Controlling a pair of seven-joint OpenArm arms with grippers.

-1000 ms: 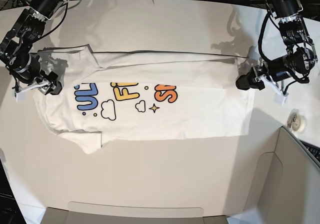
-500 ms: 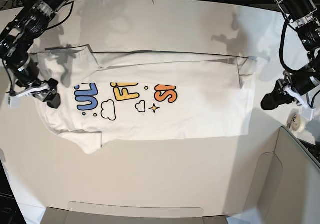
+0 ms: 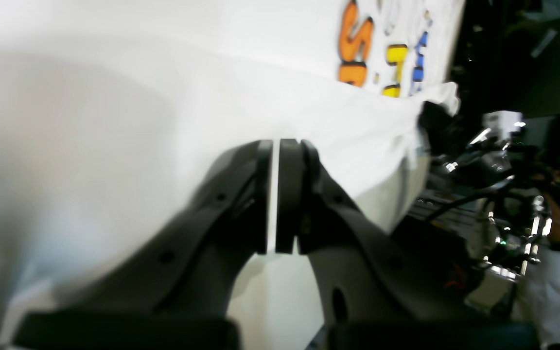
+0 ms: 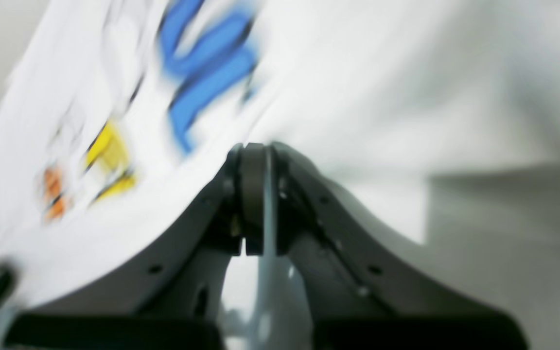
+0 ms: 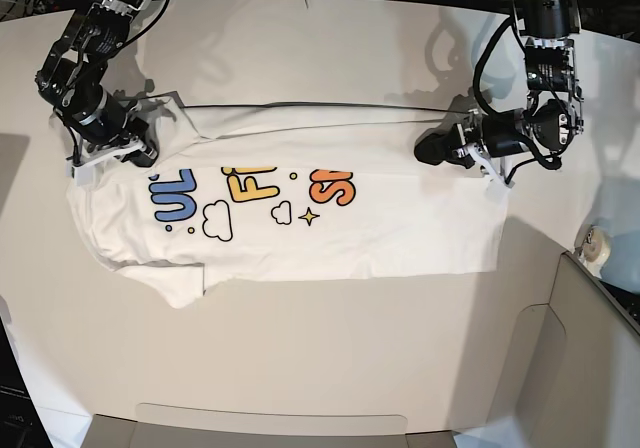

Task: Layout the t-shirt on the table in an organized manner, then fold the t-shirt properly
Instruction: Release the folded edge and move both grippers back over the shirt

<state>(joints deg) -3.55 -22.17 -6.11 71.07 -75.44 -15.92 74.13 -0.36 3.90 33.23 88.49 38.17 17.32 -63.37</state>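
From the base view I saw the t-shirt (image 5: 300,208) lying across the middle of the table (image 5: 330,358), stretched left to right, print side up, with blue, yellow and orange lettering left of centre. Its upper part was folded down along a straight line near the top, and one sleeve stuck out at the lower left.

My left gripper (image 5: 432,151) sat at the right of the frame, over the upper right edge of the cloth. In the left wrist view its jaws were pressed nearly together with only a thin sliver between them, white cloth right at the tips; I could not tell for sure whether fabric was pinched.

My right gripper (image 5: 140,152) sat at the upper left of the frame, on the shirt's left end above the blue letters. The blurred right wrist view showed its jaws closed, white cloth draped around the tips.
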